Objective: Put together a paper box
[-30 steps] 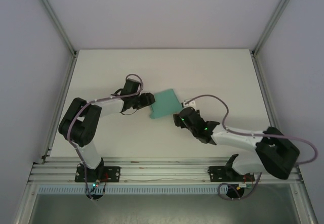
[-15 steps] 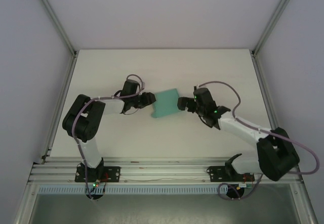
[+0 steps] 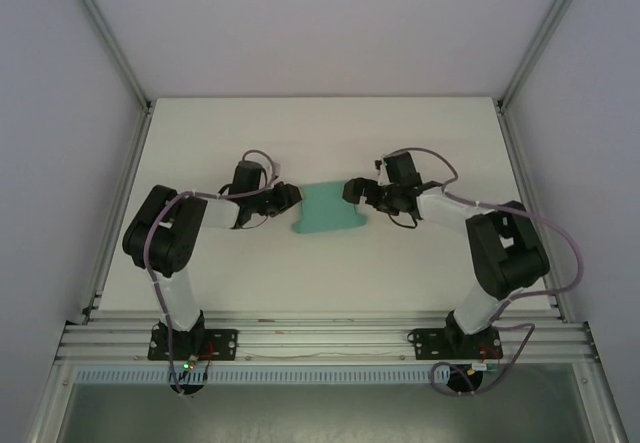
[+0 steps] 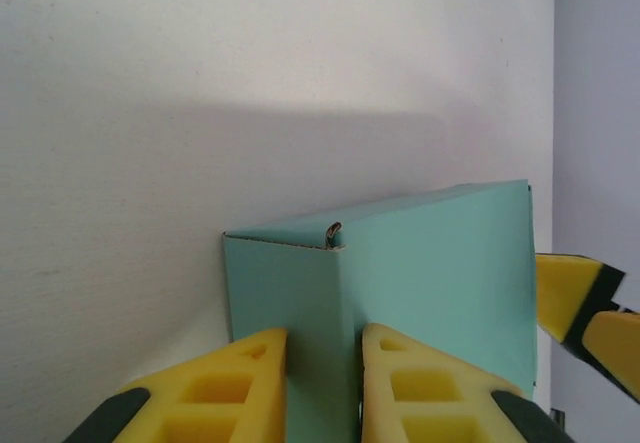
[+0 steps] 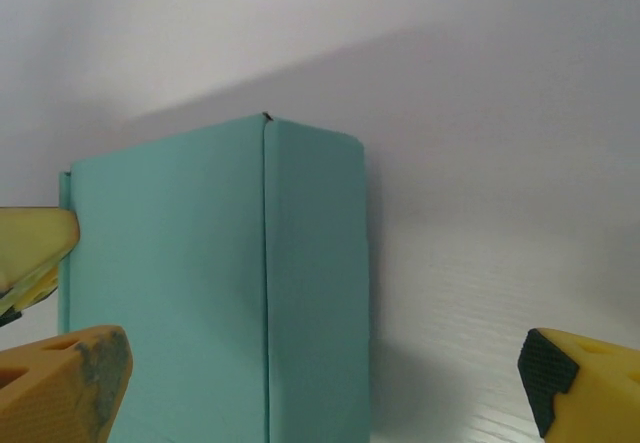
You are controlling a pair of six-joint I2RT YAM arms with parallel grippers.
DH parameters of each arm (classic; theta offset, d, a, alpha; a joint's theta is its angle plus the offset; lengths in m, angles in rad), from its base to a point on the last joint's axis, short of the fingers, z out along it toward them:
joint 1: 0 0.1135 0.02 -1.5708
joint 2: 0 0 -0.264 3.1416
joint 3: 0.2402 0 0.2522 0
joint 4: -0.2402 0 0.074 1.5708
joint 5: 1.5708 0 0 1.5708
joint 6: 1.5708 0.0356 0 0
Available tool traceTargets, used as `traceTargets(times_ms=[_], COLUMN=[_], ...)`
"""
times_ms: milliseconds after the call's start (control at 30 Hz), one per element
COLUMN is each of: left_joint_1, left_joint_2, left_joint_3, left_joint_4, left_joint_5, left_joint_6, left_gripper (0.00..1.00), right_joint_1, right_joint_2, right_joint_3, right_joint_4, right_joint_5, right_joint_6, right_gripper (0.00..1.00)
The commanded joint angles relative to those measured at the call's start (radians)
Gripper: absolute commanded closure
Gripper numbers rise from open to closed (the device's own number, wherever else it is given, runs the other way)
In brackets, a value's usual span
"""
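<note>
Near edge: both arms are reaching out from their bases and turning their wrists inward, so they are facing each other over the middle of the white flat table (image 3: 330,133).

Left jaws: the left gripper (image 4: 322,388) is pinching with its yellow ribbed fingers (image 4: 220,398) drawn narrow. Teal card is filling the slim gap between them, so I am judging this a grip on one end of the teal-green thin-card paper box (image 3: 330,213).

Right jaws: the right gripper (image 5: 320,388) is standing wide open, one yellow pad (image 5: 60,393) low at the left and the other far off at the right. Neither pad is touching the card.

Box location: it is sitting mid-table between the two grippers, only partly folded, with flaps still sticking out at its near corners. Whether it is resting on the surface or hanging just above it, I cannot tell.

Long axis: it is running left to right in the overhead view, from one gripper toward the other, with a fold line running along it.

Deciding relation: the box is lying straight ahead of the open right jaws but off-centre, crowding the left pad and leaving a broad gap to the right one. The right wrist is probably needing a sideways shift before closing.

Nearer arm: the left one is already on the box; the right one is waiting just beside the free end.

Beyond: bare table is stretching to the far wall.
</note>
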Motion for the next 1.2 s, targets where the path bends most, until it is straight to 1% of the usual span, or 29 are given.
traceTargets(times_ms=[0, 167, 333, 433, 500, 567, 600, 733, 767, 800, 833, 900, 967, 1033, 1100, 1133, 1167], left_joint_1=[0.015, 0.028, 0.035, 0.041, 0.042, 0.042, 0.042, 0.041, 0.039, 0.037, 0.033, 0.014, -0.024, -0.074, -0.138, -0.179, -0.216], left_joint_2=[0.038, 0.037, 0.045, 0.045, 0.042, 0.032, 0.024, -0.064, -0.1, -0.136, -0.172, -0.255, -0.339, -0.415, -0.475, -0.502, -0.519], left_joint_3=[-0.044, -0.055, -0.065, -0.067, -0.06, -0.049, -0.04, -0.001, 0.015, 0.029, 0.04, 0.056, 0.066, 0.072, 0.085, 0.098, 0.104], left_joint_4=[-0.018, -0.013, -0.001, 0.019, 0.022, 0.028, 0.036, 0.016, -0.014, -0.046, -0.078, -0.143, -0.207, -0.295, -0.426, -0.511, -0.583], left_joint_5=[0.007, 0.018, 0.026, 0.037, 0.046, 0.06, 0.071, 0.071, 0.065, 0.048, 0.033, -0.025, -0.082, -0.094, -0.086, -0.111, -0.139], left_joint_6=[-0.017, -0.006, 0.013, 0.024, 0.047, 0.07, 0.078, 0.151, 0.194, 0.243, 0.301, 0.445, 0.618, 0.817, 1.033, 1.14, 1.22], left_gripper=[0.78, 0.8, 0.8, 0.79, 0.78, 0.72, 0.66, 0.38, 0.26, 0.11, 0.01, 0.0, 0.0, 0.0, 0.0, 0.0, 0.0], right_joint_1=[-0.003, -0.007, -0.011, -0.016, -0.019, -0.019, -0.018, -0.018, -0.018, -0.02, -0.019, -0.02, -0.022, -0.028, -0.037, -0.046, -0.057], right_joint_2=[0.031, 0.084, 0.144, 0.157, 0.151, 0.138, 0.129, 0.092, 0.08, 0.07, 0.06, 0.038, 0.024, 0.021, 0.015, 0.017, 0.021], right_joint_3=[0.011, 0.026, 0.051, 0.042, 0.035, 0.034, 0.032, 0.025, 0.021, 0.024, 0.033, 0.072, 0.119, 0.18, 0.229, 0.255, 0.274], right_joint_4=[0.073, 0.12, 0.2, 0.276, 0.316, 0.316, 0.307, 0.265, 0.26, 0.242, 0.209, 0.078, -0.081, -0.247, -0.388, -0.457, -0.507], right_joint_5=[-0.146, -0.198, -0.321, -0.364, -0.384, -0.389, -0.387, -0.363, -0.354, -0.344, -0.338, -0.295, -0.254, -0.255, -0.25, -0.265, -0.297], right_joint_6=[0.047, 0.078, 0.131, 0.181, 0.21, 0.224, 0.226, 0.25, 0.274, 0.3, 0.314, 0.354, 0.396, 0.405, 0.443, 0.467, 0.492], right_gripper=[0.03, 0.05, 0.15, 0.26, 0.37, 0.44, 0.47, 0.55, 0.55, 0.55, 0.54, 0.53, 0.54, 0.56, 0.57, 0.57, 0.57])
